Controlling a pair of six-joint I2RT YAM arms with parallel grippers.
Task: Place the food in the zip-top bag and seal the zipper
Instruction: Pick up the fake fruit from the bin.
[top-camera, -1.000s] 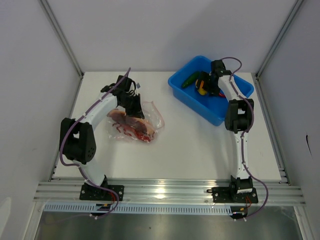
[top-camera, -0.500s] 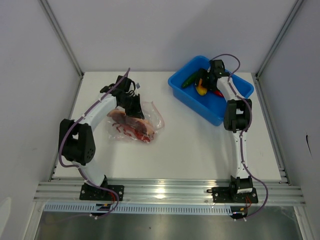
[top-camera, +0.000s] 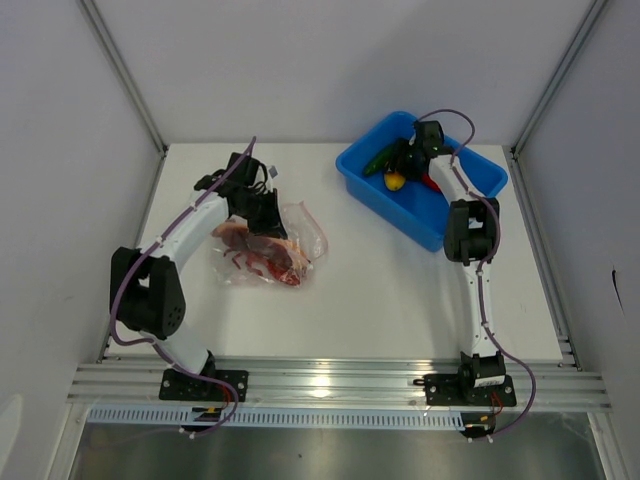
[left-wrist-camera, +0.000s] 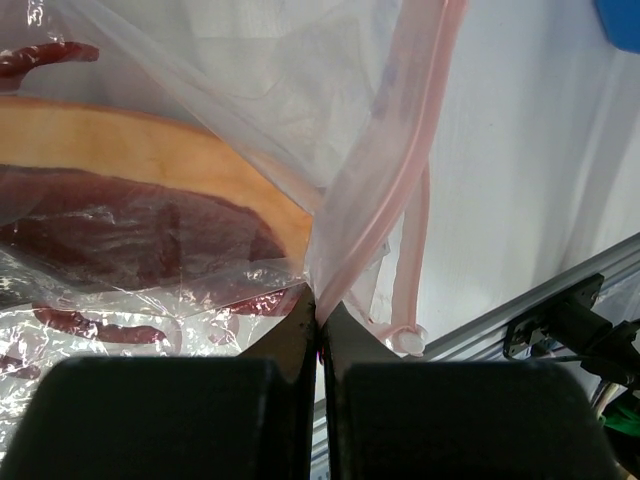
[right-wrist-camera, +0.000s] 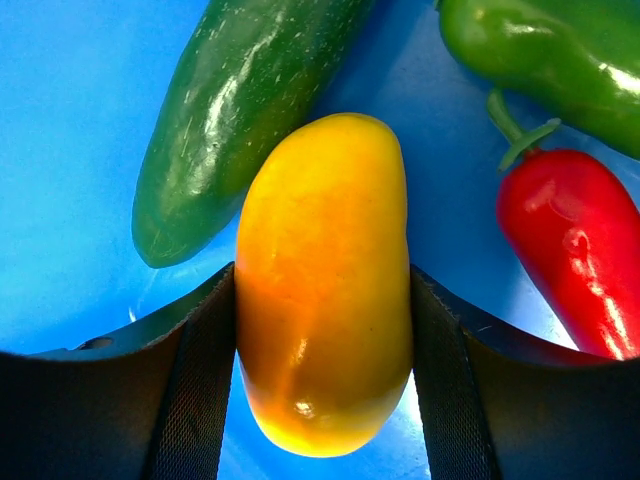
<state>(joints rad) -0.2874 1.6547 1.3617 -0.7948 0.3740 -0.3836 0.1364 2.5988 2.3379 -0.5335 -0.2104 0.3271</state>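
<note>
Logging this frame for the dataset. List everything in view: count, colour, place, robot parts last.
zip-top bag: one, clear, left-centre of the table
zipper: one, pale pink, along the bag's edge
food in the bag: several pieces, red and tan
bin: one, blue, far right of the table
yellow-orange fruit: one, in the bin
green peppers: two, in the bin
red chili: one, in the bin
table: one, white
left gripper: black, shut on the zipper
right gripper: black, gripping the fruit
</note>
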